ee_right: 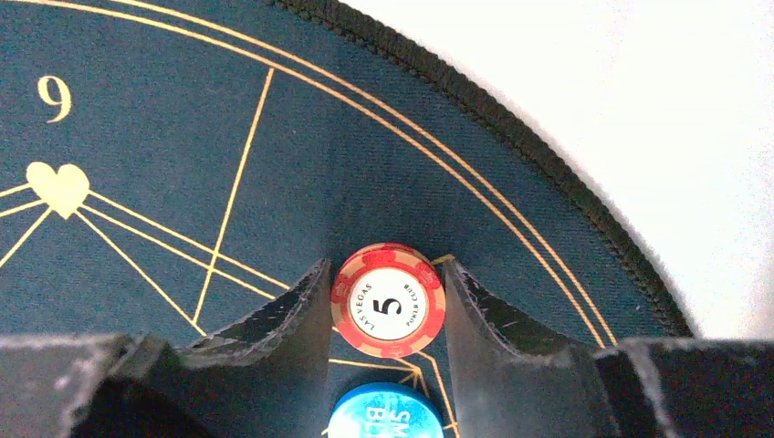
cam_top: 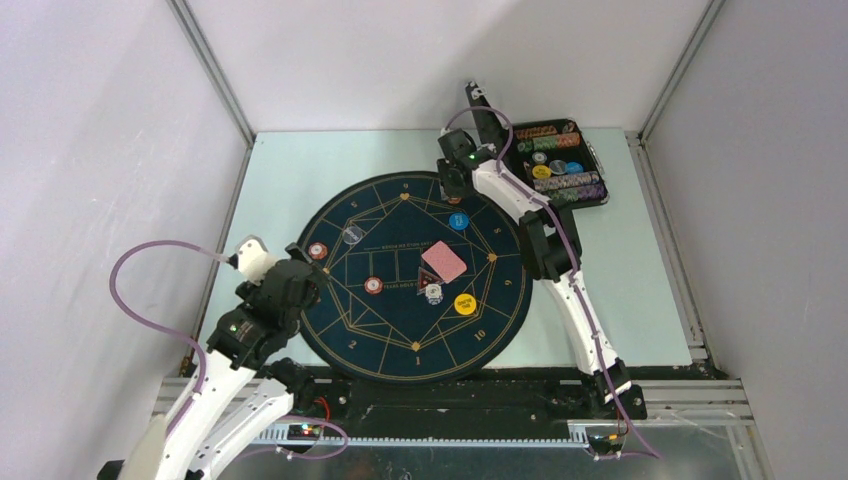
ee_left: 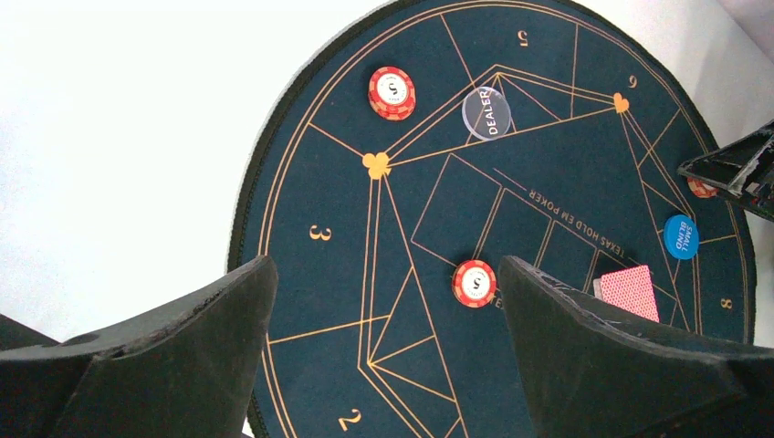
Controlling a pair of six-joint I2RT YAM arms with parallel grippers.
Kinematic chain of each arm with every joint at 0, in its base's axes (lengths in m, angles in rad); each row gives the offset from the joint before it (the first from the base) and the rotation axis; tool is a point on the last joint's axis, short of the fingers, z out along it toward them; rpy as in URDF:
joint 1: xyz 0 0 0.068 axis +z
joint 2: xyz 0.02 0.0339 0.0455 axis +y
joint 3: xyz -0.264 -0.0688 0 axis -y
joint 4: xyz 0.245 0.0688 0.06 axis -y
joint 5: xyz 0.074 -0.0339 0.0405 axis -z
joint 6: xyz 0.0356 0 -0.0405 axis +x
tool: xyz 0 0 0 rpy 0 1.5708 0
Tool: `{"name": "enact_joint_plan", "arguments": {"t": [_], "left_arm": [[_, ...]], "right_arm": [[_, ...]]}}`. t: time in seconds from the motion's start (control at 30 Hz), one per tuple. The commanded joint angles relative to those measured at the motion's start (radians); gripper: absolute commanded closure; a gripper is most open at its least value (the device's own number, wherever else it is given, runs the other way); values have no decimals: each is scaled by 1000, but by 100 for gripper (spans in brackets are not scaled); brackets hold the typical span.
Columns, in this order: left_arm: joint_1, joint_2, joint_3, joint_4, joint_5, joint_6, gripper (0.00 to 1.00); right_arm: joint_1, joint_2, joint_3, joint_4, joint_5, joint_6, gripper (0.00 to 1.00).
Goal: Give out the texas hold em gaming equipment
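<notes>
Surroundings: a round mat [cam_top: 400, 340] lies on a pale table [cam_top: 290, 170]. An open black case [cam_top: 557, 162] of racked chips sits off the mat's far right, just behind the right arm.
On the mat: the cards [cam_top: 444, 262] lie face down near the centre, with a yellow disc [cam_top: 465, 304] on their near right. A clear dealer disc [cam_top: 352, 235], a rim chip [cam_top: 317, 251] and an inner chip [cam_top: 373, 286], both chips red, lie on the left half.
Crowding: a blue disc [ee_right: 385, 412] lies just beside the right fingertips on their near side. The mat's stitched rim runs close behind them.
Left arm: folded low at the mat's left edge, with the wrist camera looking across the mat.
Left gripper [ee_left: 386, 274]: jaws spread wide, gripping nothing.
Left gripper and chips: in the wrist view the inner chip shows between the fingers, closer to the right one and touching neither. The rim chip and dealer disc lie farther on.
Right arm: stretched from its near base along the mat's right side to the far rim, with the wrist turned down.
Right gripper [ee_right: 388, 301]: closed on a red 5 chip [ee_right: 388, 300], one finger against each side of its edge.
Held chip's place: over the mat near the gold lines by the far rim. Cannot tell whether it rests on the cloth or hangs just above it.
</notes>
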Motion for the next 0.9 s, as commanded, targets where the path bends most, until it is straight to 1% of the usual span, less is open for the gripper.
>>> {"name": "enact_joint_plan", "arguments": {"t": [0.0,0.03,0.1,0.13,0.17,0.23,0.37,0.47,0.63,0.73,0.83,0.87], "left_arm": [[-1,-3,-8,6,-37,-22,2],[-1,-4,-6,5,-37,-23,2],[-1,-4,-3,-1,-38,-27,2],[-1,-5,-3,-4,-38,-28,2],[-1,-5,-2,-5,-36,-28,2],[-1,-5,0,-8,-34,-29,2],[-1,-6,8,-14,-29,-28,2],[-1,-10,12,-17,-26,-27,2],[-1,-29,14,-11,-5,-21,2],[-1,-41,0,-3,25,-17,2],[-1,-53,-19,11,51,-23,2],[-1,-55,-27,12,60,-26,2]], "right_arm": [[1,17,45,-27,7,18,53],[0,18,45,-30,11,20,47],[2,17,44,-30,18,25,23],[2,15,44,-30,19,26,18],[1,13,44,-27,22,25,10],[3,3,44,-21,19,20,2],[5,-42,44,-3,29,7,0],[22,-97,38,18,51,-33,0],[74,-187,11,51,140,-125,0],[112,-234,-44,60,209,-141,0],[168,-318,-147,78,166,-133,0],[182,-338,-215,96,127,-129,0]]}}
